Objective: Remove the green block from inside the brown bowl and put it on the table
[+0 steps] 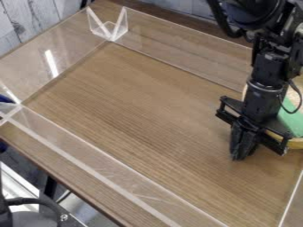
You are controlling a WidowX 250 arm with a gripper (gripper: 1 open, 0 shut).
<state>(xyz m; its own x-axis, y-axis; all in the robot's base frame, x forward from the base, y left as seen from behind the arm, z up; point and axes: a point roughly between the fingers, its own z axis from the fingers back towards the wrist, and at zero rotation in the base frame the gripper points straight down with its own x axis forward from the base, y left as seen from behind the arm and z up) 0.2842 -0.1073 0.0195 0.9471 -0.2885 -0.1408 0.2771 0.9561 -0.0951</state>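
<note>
Bowl at bench right edge, block in it (partly hidden), arm in front
</note>
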